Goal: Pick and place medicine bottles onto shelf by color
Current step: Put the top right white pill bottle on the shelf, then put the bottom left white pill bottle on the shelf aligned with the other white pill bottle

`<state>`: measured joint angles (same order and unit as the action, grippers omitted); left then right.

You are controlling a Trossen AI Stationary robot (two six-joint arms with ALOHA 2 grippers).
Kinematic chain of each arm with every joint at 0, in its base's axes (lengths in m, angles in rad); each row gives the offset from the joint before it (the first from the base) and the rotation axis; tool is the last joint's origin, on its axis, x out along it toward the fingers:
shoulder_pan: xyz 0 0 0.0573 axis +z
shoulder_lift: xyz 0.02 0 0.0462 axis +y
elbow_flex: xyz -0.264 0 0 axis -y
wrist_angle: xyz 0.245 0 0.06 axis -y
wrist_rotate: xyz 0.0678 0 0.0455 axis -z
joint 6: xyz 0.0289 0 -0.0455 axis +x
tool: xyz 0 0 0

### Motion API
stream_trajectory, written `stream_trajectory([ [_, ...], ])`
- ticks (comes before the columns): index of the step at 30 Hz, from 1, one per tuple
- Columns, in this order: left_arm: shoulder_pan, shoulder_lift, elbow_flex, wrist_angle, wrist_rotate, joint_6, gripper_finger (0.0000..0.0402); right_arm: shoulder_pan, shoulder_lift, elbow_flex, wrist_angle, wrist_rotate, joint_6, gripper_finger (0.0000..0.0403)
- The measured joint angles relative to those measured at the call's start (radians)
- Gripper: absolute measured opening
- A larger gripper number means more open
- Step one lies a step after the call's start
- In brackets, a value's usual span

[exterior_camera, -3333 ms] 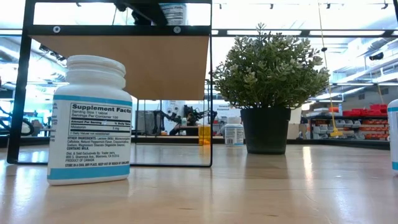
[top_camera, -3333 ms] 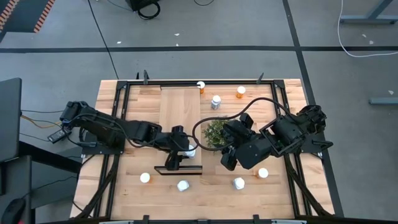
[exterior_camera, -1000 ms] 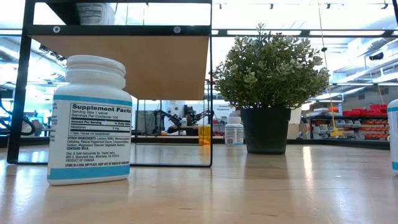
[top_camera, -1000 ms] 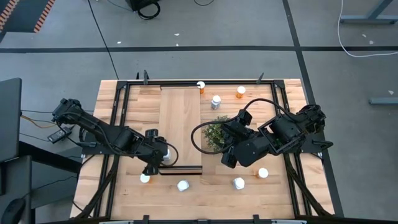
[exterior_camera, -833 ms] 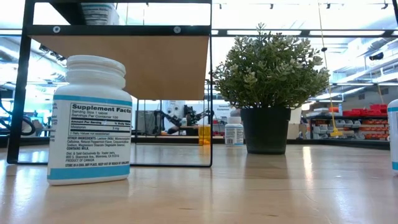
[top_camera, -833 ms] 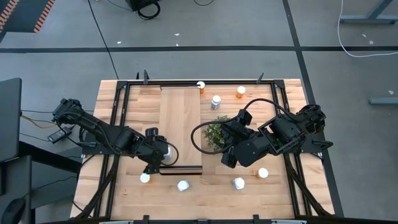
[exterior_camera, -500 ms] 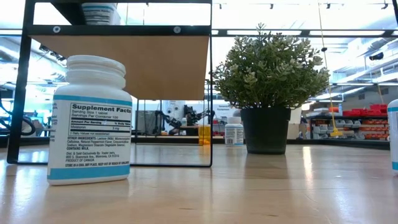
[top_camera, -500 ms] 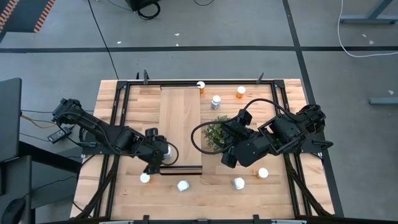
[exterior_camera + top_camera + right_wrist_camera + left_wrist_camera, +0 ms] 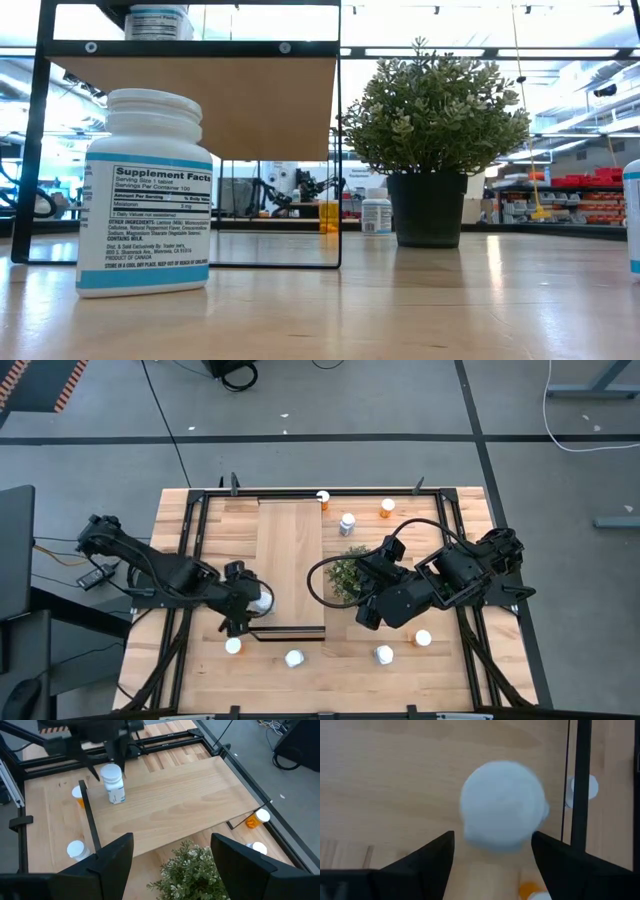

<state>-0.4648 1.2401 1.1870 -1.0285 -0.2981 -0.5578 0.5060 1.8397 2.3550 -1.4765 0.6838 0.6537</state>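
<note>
High view: the left gripper [image 9: 238, 612] hangs over the near left corner of the shelf [image 9: 290, 550], its fingers spread and holding nothing, just beside a white bottle [image 9: 260, 600] that stands upright on the plank; the right gripper [image 9: 364, 615] hovers beside the plant [image 9: 347, 573], well apart from the shelf's bottle; three white-capped bottles sit in a row on the worktop [image 9: 455, 660] in front of the shelf, a fourth lies near the right arm, and two orange bottles and one pale one stand at the far side.

Low view: a large white supplement bottle [image 9: 145, 192] stands close on the worktop below the shelf's dark frame [image 9: 190, 47]; the base of the shelved bottle [image 9: 157, 22] shows above the frame; the potted plant [image 9: 430, 130] stands to the right.

Left wrist view: the white cap [image 9: 502, 805] of the shelved bottle sits on the plank ahead of the parted fingers [image 9: 420, 865], free of both.

Right wrist view: the right fingers [image 9: 117, 862] are apart with nothing between them; beyond them the white bottle [image 9: 113, 783] stands near the shelf's end, the left gripper [image 9: 102, 755] just above it; an orange bottle [image 9: 252, 820] lies past the far edge.
</note>
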Motion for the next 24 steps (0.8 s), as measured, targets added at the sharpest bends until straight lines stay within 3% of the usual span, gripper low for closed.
stream_trajectory([
  [6,-0.038,-0.101,0.009,-0.035,0.0,-0.149,0.0299,0.0,0.0,0.0,-0.002,0.0,0.005,0.0273],
  [11,-0.114,-0.116,0.055,-0.011,-0.001,-0.207,0.0302,0.0,0.0,0.0,-0.004,-0.005,0.026,0.0273],
  [17,-0.251,-0.073,0.115,0.026,-0.024,-0.363,0.0276,0.006,0.0,0.0,-0.039,-0.074,0.038,0.0273],
  [24,-0.363,0.071,0.151,0.203,-0.156,-0.425,0.0236,0.037,0.0,0.0,-0.096,-0.082,0.044,0.0273],
])
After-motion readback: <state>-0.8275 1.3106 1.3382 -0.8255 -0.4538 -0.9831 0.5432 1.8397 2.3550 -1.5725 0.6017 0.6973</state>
